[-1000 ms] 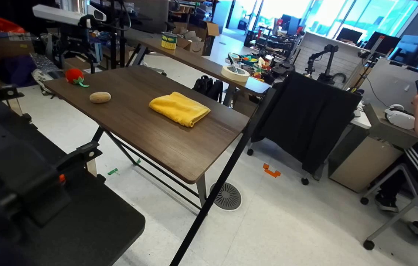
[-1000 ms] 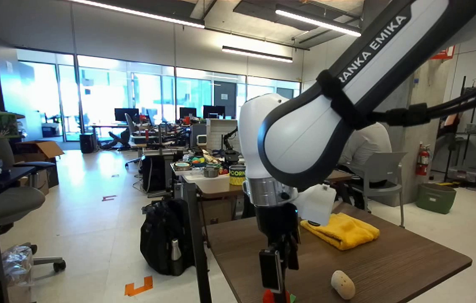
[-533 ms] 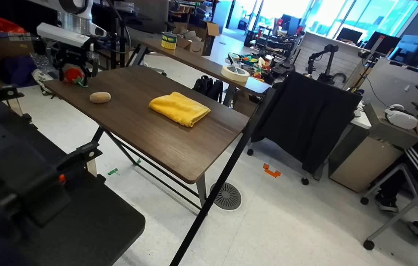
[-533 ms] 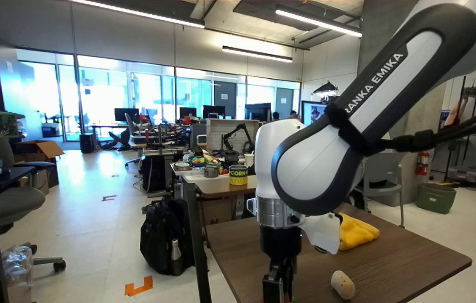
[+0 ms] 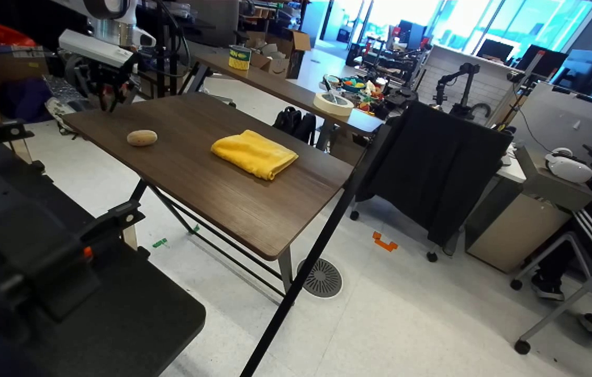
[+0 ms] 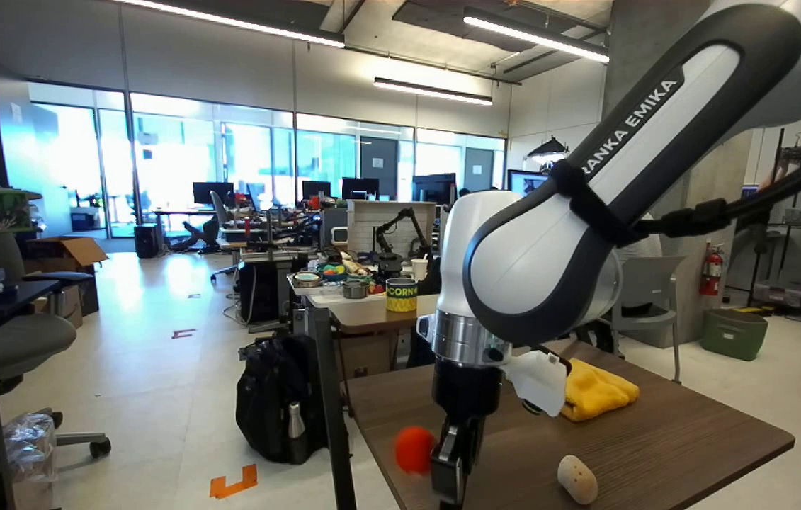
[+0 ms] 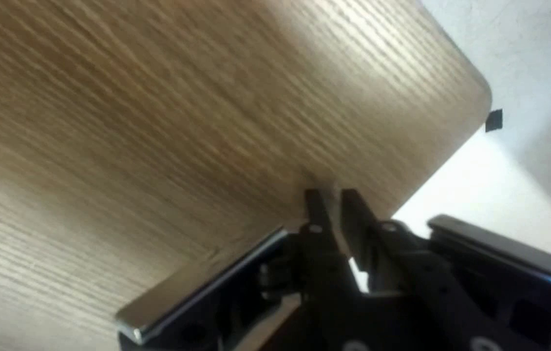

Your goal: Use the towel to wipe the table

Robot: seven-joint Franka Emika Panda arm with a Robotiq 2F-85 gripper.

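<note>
The brown wood-grain surface (image 5: 212,183) stands on a pale floor (image 5: 358,324), its dark metal legs (image 5: 285,268) slanting below. On it, in both exterior views, lies the folded yellow towel (image 5: 254,155), well apart from the jaws; a tan rounded thing (image 5: 142,138) rests nearer to them. The jaws point down at one end of the surface, narrow, their tips almost meeting, with wood grain and a sliver of white showing through the slim gap. In an exterior view a blurred red ball (image 6: 413,450) shows just beside them; whether it touches them I cannot tell. Past the surface, a corn can (image 6: 401,295) stands on a second surface (image 6: 365,313), and a black backpack (image 6: 276,397) with a silver bottle (image 6: 296,422) sits on the floor near an orange tape mark (image 6: 234,484). Farther back come dark monitors (image 6: 360,188) and bright glass panels (image 6: 188,163), with strip lights (image 6: 535,38) overhead. Toward the right in an exterior view are a grey chair (image 6: 648,287), a green bin (image 6: 734,334) and a red fire extinguisher (image 6: 712,269)
</note>
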